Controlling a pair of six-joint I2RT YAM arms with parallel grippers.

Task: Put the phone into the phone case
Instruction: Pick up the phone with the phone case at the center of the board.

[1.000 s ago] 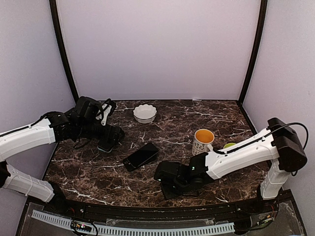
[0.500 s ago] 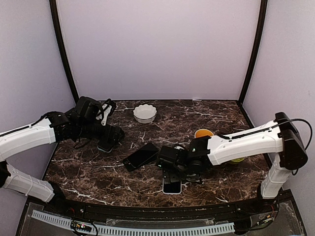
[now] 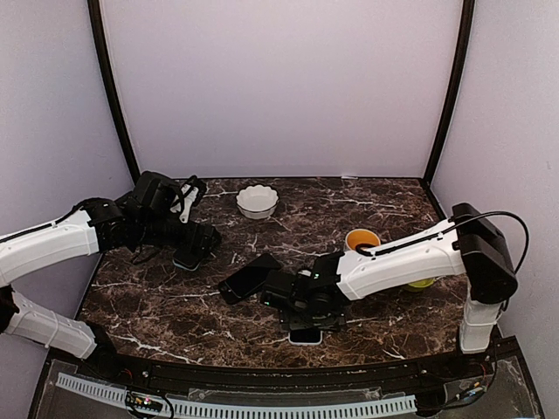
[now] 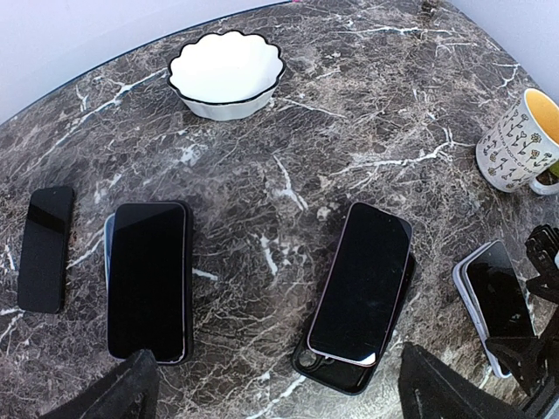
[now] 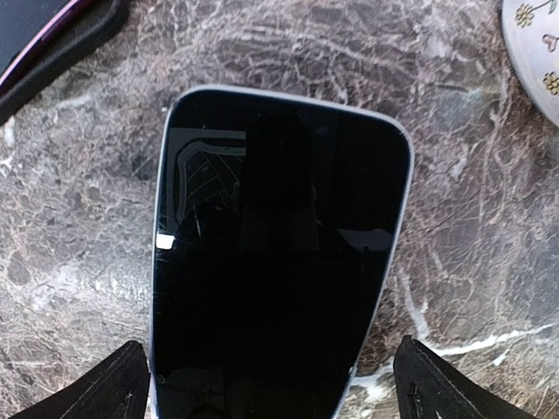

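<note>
A dark-screened phone [image 4: 365, 278] lies askew on a black phone case [image 4: 349, 375] at mid-table, the case's camera end sticking out below it; both also show in the top view as phone [image 3: 251, 277]. A second phone [image 5: 279, 253] with a pale rim lies flat near the front edge, also phone [image 3: 307, 335]. My right gripper [image 5: 278, 388] hovers over it, open, one finger on each side and not touching; from above the right gripper [image 3: 297, 305] covers most of it. At the left, my left gripper [image 4: 279, 397] [image 3: 196, 242] hangs open above the table, holding nothing.
A white scalloped bowl [image 3: 257, 201] stands at the back. A flowered mug [image 3: 361, 240] with a yellow inside stands right of centre, a green thing [image 3: 423, 282] behind the right arm. Another dark phone [image 4: 148, 279] and a small black slab [image 4: 45, 247] lie at the left.
My right gripper has opened and moved a little toward the back of the table, leaving the pale-rimmed phone lying by the front edge. The left arm has stayed still.
</note>
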